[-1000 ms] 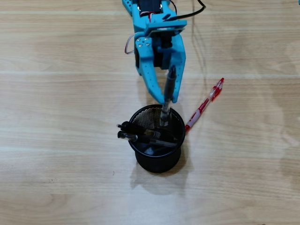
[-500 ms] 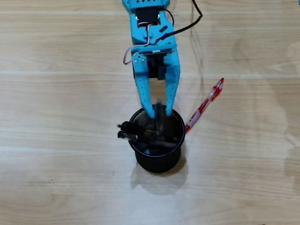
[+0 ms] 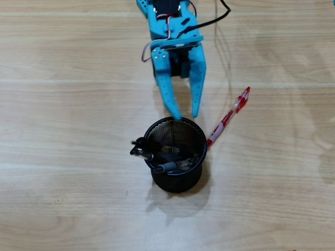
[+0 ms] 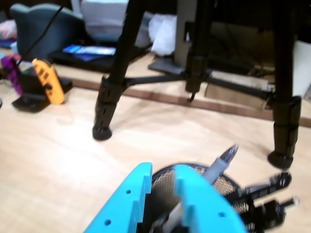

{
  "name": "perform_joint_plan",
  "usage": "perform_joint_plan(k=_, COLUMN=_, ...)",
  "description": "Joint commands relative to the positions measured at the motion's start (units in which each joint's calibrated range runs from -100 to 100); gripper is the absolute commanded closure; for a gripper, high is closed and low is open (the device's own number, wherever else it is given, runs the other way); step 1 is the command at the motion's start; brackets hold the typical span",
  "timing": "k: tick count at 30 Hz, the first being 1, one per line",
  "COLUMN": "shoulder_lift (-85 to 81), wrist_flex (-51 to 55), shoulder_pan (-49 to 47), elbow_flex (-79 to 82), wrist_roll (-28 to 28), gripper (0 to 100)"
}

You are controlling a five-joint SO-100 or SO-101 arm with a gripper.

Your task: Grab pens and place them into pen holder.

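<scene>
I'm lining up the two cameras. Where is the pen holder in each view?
Overhead view: the pen holder stands at the centre, just below the gripper tips.
Wrist view: its mesh rim shows at the bottom right of centre, behind the gripper.
Shared landmark: the blue gripper fingers.

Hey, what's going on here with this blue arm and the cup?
The blue arm is collecting pens into the black mesh pen holder. Its gripper hangs just beyond the holder's rim with its jaws open and empty. Several dark pens already lean inside the holder, and one red pen lies on the wooden table beside it, not yet picked up.
</scene>
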Motion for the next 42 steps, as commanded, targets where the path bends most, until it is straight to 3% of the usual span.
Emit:
perform_joint_plan(k=1, shoulder_lift=-9.58, wrist_flex=8.24, shoulder_pan=-0.80, elbow_flex=1.92, wrist_roll=1.39, gripper=98)
perform_joint_plan(k=12, shoulder_lift=-23.53, wrist_flex=42.08, shoulder_pan=-5.43, elbow_flex=1.65, wrist_roll=8.30, gripper=98)
perform_joint_plan(k=15, shoulder_lift=-24.20, wrist_flex=46.73, shoulder_pan=-6.88, elbow_flex=1.83, wrist_roll=11.66, gripper=98)
perform_joint_plan(k=21, shoulder_lift=-24.12, wrist_flex=54.04, shoulder_pan=-11.24, elbow_flex=2.19, wrist_roll=11.76, gripper=98)
perform_joint_plan(k=26, shoulder_lift=-23.53, wrist_flex=54.22, shoulder_pan=-13.42, elbow_flex=1.92, wrist_roll=4.49, gripper=98)
perform_joint_plan(k=36, shoulder_lift=-11.01, wrist_flex=54.99, shoulder_pan=-13.78, elbow_flex=-8.17, wrist_roll=-0.79, gripper=98)
perform_joint_plan(k=42, shoulder_lift=-0.26, wrist_flex=68.77, shoulder_pan=-13.78, elbow_flex=-25.39, wrist_roll=-5.51, gripper=98)
